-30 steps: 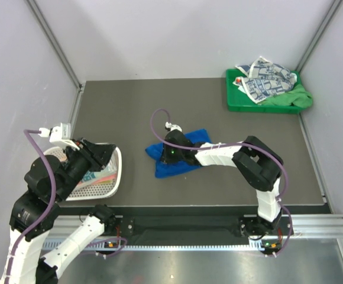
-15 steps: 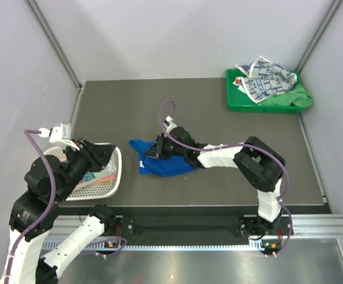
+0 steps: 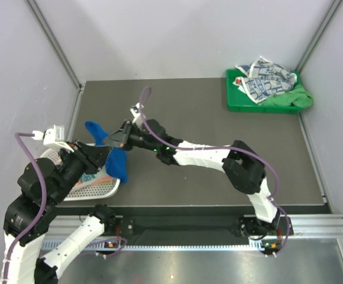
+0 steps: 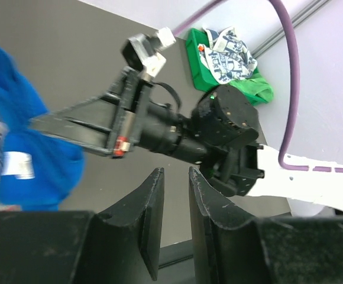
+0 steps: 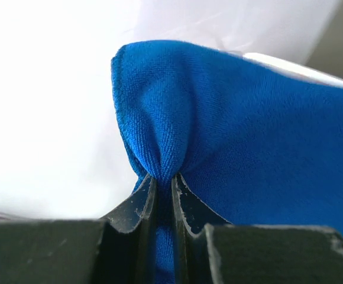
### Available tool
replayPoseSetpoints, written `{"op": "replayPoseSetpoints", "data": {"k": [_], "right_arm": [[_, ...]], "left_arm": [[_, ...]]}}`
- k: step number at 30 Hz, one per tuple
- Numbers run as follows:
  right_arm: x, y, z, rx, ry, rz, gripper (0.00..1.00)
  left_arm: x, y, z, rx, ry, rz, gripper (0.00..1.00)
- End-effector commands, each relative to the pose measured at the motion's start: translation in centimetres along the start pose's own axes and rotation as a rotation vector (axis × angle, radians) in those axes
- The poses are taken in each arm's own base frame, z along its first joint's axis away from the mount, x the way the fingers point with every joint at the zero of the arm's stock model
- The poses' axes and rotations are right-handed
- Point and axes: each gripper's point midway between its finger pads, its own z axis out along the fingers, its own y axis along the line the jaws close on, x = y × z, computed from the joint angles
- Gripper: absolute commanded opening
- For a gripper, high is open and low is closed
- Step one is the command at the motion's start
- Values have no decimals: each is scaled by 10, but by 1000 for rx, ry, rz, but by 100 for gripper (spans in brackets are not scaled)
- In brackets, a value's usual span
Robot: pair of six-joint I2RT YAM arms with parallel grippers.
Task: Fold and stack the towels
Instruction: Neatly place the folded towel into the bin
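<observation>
The right claw (image 3: 111, 143) is pinched shut on a bunched fold of the royal blue towel (image 3: 117, 163), which hangs from its tips at the white mesh basket's (image 3: 98, 189) right edge. The left claw (image 4: 176, 195), narrowly parted and empty, is just beside the towel.

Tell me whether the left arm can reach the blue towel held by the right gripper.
Probably yes. The blue towel hangs from the right gripper close to the left gripper, whose jaws stand slightly apart and empty, and nothing visible lies between them and the cloth.
</observation>
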Motion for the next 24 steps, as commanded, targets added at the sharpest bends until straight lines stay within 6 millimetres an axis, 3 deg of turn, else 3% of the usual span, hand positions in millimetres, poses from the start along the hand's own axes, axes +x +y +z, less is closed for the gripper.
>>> {"op": "replayPoseSetpoints", "data": {"k": [1,10,24], "right_arm": [[15,36,34,-77,-14,29,0],[38,43,86,-134,12,74,0],[53,57,111,-202,3,85,0]], "left_arm": [[-9,-3,-11,1,-21,-19,28],[-23,-11,-29,21,-43,-10,28],[-21,-19,-31,66,-34,-21,28]]}}
